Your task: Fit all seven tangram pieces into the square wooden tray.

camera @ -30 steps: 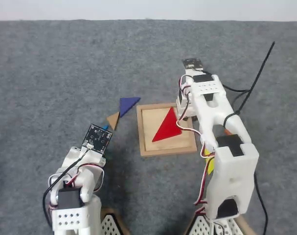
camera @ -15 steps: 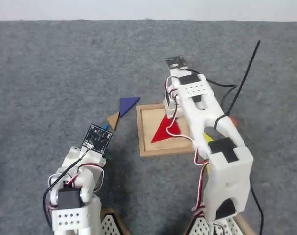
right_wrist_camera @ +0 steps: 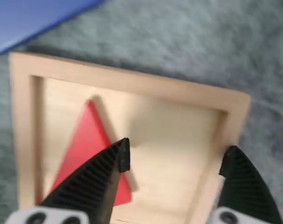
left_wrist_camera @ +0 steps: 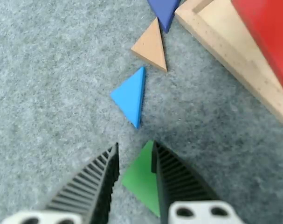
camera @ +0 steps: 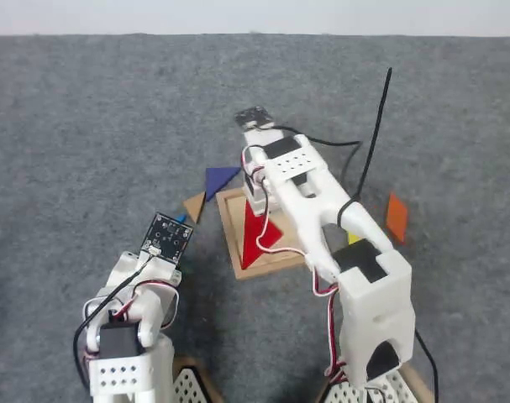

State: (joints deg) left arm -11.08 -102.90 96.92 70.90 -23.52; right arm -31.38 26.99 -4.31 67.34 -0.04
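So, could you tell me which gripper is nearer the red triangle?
Right. The right gripper hangs just over the red triangle; the left gripper is outside the tray, above the green piece.

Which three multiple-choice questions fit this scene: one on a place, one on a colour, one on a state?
1. Where is the red triangle? A outside the wooden tray; B inside it; C in a gripper.
2. What colour is the piece nearest the left gripper? A orange; B yellow; C green.
3. How is the right gripper? A open; B shut on the red triangle; C shut, empty.
Answers: B, it lies within the rim; C, it shows green in the left wrist view; A, its jaws stand wide apart.
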